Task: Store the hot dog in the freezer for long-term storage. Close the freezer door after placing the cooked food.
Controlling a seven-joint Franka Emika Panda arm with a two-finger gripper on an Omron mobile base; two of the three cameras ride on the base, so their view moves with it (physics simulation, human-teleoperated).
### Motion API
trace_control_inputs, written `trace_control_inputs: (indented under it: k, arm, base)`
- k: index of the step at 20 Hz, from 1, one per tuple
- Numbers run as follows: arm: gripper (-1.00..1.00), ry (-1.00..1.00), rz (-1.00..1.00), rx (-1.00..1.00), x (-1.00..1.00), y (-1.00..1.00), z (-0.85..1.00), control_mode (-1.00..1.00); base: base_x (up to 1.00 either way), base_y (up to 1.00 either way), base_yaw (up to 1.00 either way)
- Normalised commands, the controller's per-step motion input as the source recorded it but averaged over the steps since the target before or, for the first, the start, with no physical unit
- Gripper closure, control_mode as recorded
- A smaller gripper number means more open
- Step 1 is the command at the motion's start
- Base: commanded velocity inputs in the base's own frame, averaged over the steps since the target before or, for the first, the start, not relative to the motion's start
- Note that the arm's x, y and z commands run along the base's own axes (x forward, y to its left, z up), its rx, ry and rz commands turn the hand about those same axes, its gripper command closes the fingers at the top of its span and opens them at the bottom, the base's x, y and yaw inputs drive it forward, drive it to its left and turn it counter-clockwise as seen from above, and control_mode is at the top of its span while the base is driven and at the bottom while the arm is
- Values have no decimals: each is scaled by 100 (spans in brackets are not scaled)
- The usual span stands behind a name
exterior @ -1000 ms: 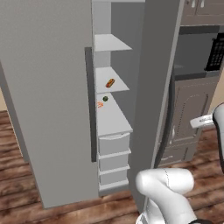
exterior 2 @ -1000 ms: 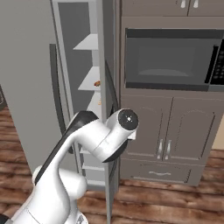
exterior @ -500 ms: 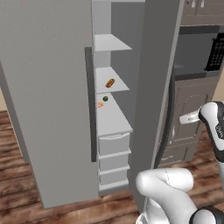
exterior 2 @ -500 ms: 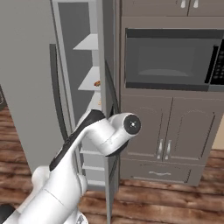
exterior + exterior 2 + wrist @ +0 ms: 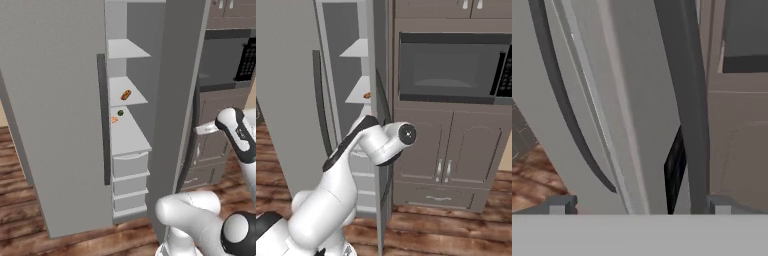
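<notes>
Spread wide apart, the tool [image 5: 637, 205] is seen in the hand view with its two finger tips [image 5: 559, 204] set at the far left and far right of the bottom edge, nothing being held between them. Directly ahead of it, the edge of the right fridge door [image 5: 637, 125] is faced at close range, with a curved dark handle [image 5: 562, 110] to one side and a strip of wood floor [image 5: 532, 175] beyond.

In the left base view the white arm [image 5: 235, 135] is raised at the right, in front of the grey lower cabinets [image 5: 212, 145]. The right fridge door [image 5: 175, 115] stands edge-on between the arm and the freezer [image 5: 127, 135], so the way to the shelves is blocked from that side. The left door [image 5: 55, 115] is closed, its long dark handle [image 5: 103, 120] running vertically.

The hot dog [image 5: 126, 94] is laid on a white shelf [image 5: 131, 97] in the upper half of the freezer, near the middle of the shelf. Its long axis is set diagonally, one end toward the back right of the compartment and the other toward the front left. On the shelf below, a small dark green round item [image 5: 120, 113] and a flat orange scrap [image 5: 114, 119] are placed near each other, above the white drawers [image 5: 130, 182]. A dark built-in microwave [image 5: 448, 67] is mounted above the cabinets to the right.
</notes>
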Motion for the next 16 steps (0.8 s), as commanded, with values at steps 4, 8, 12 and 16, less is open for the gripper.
trace_control_inputs:
  k: [4, 8, 12, 16]
  arm:
    - [-100, -4, 4, 0, 42, -12, -1, -100]
    - [-100, 0, 7, 0, 5, -17, 0, -100]
    - [-100, 0, 0, 0, 9, -1, -3, -100]
    - [-100, -10, 0, 1, 8, -13, 0, -100]
  base:
    - [0, 0, 0]
    - [0, 0, 0]
    - [0, 0, 0]
    - [0, 0, 0]
